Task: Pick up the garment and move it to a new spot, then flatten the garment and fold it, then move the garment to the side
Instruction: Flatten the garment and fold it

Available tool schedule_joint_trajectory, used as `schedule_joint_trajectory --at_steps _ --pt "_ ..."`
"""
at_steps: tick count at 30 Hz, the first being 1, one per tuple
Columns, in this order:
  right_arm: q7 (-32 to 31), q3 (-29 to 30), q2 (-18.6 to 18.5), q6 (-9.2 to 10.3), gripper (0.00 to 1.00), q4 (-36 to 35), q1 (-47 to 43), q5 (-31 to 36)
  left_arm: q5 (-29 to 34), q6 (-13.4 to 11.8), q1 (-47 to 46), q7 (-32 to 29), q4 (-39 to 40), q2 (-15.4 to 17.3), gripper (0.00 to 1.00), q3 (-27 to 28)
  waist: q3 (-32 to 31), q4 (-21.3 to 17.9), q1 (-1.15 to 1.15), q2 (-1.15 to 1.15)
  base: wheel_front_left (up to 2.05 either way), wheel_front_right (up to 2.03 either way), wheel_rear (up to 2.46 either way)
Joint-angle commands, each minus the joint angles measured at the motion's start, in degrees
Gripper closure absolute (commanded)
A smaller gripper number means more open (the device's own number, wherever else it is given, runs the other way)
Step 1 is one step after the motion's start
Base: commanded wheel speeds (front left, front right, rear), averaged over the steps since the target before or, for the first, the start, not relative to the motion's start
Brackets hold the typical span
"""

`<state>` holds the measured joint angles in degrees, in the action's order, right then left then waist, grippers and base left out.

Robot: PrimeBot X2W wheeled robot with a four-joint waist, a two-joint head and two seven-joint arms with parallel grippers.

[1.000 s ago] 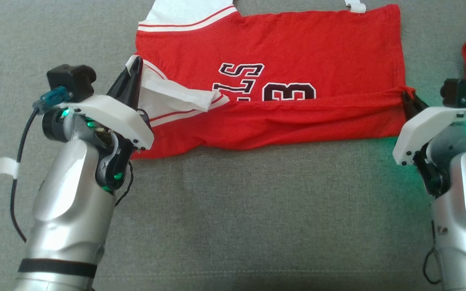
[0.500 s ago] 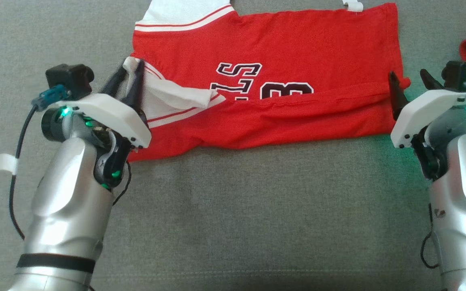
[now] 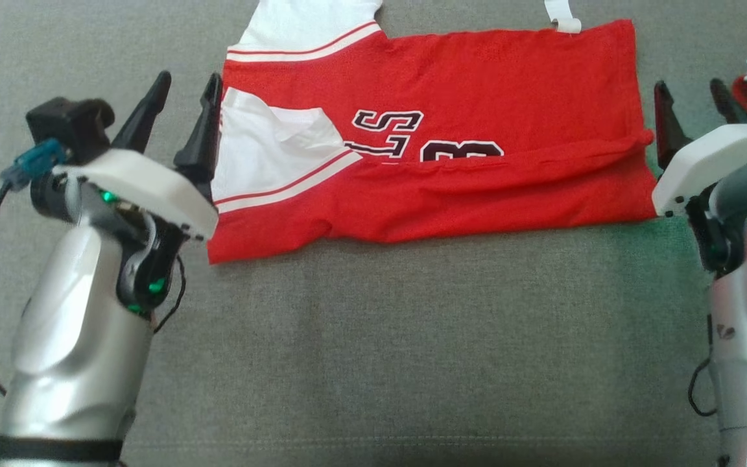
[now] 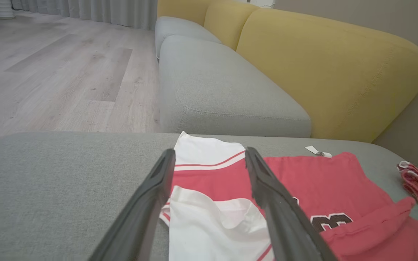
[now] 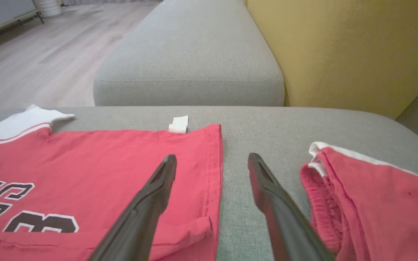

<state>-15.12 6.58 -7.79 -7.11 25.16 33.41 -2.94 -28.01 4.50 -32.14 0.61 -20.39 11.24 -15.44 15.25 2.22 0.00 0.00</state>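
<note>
Jersey (image 3: 477, 84) lies on grey sofa seat (image 3: 412, 337); yellow backrest (image 4: 321, 65), wood floor (image 4: 67, 65) beyond. Left gripper (image 3: 190, 76), right gripper (image 3: 688, 84): fingers apart, empty.

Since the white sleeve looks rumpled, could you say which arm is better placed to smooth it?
Probably left: the left gripper, open, sits beside the white sleeve; the right gripper stands at the opposite end of the jersey.

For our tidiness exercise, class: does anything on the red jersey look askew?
Yes. On the jersey, the folded-up lower flap runs slanted and rumpled across the number, and the white sleeve lies creased.
</note>
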Motion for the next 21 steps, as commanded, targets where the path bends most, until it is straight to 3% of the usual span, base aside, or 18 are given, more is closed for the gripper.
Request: schedule_joint_trajectory --at_steps 1,11,21 --pt "-0.02 -0.99 -0.41 -0.37 0.00 -3.10 0.61 0.26 -0.54 -0.32 0.02 -0.51 3.24 2.60 0.00 2.58 -0.39 0.06 0.00 0.00 0.00 0.00 0.00" --pt "-0.68 -1.51 -0.77 -0.37 0.00 -11.81 -9.07 -1.97 -4.81 -3.09 14.63 -8.59 14.12 4.49 0.00 3.08 -3.18 0.79 0.00 0.00 0.00 0.00 0.00" --pt "4.28 0.75 3.65 -0.37 0.00 -18.28 -21.08 -2.46 -7.62 -5.62 23.45 -4.99 14.32 0.71 0.00 3.97 -4.42 0.33 0.00 0.00 0.00 0.00 0.00"
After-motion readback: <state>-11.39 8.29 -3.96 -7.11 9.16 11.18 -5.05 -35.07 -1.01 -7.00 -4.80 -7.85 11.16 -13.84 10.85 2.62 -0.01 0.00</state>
